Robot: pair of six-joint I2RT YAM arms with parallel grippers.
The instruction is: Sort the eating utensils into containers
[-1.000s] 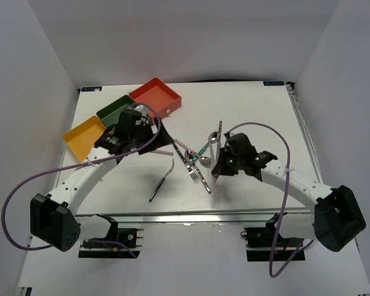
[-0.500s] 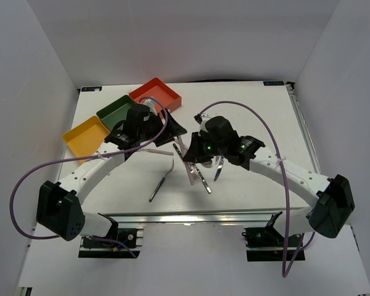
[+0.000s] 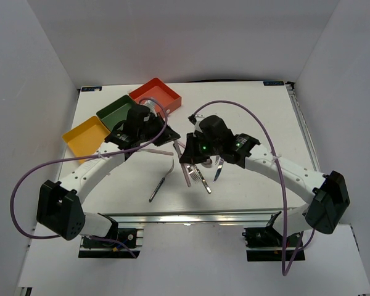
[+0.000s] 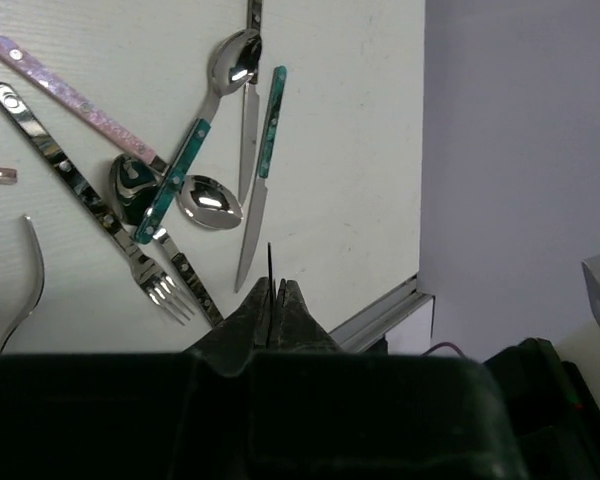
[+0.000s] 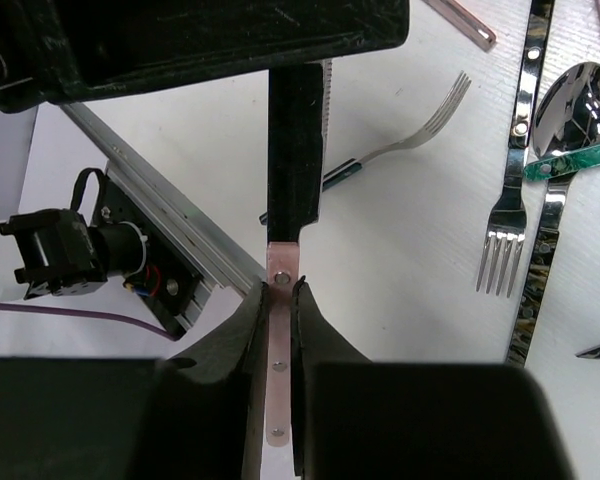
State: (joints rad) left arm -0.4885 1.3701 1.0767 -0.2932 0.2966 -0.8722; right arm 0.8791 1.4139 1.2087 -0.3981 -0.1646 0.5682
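Utensils (image 4: 208,200) scattered on white table (image 3: 253,105), white walls (image 3: 172,37), right gripper (image 5: 277,286) clamping pink-handled knife (image 5: 283,262), left gripper (image 4: 277,290) pinched closed

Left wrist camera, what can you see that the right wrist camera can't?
Only the left wrist view shows the teal knife in full, lying flat.

Only the right wrist view shows the right gripper pinching the pink knife by its handle. It also shows the metal rail and a purple cable.

Both show the white table, a fork and a shiny spoon.
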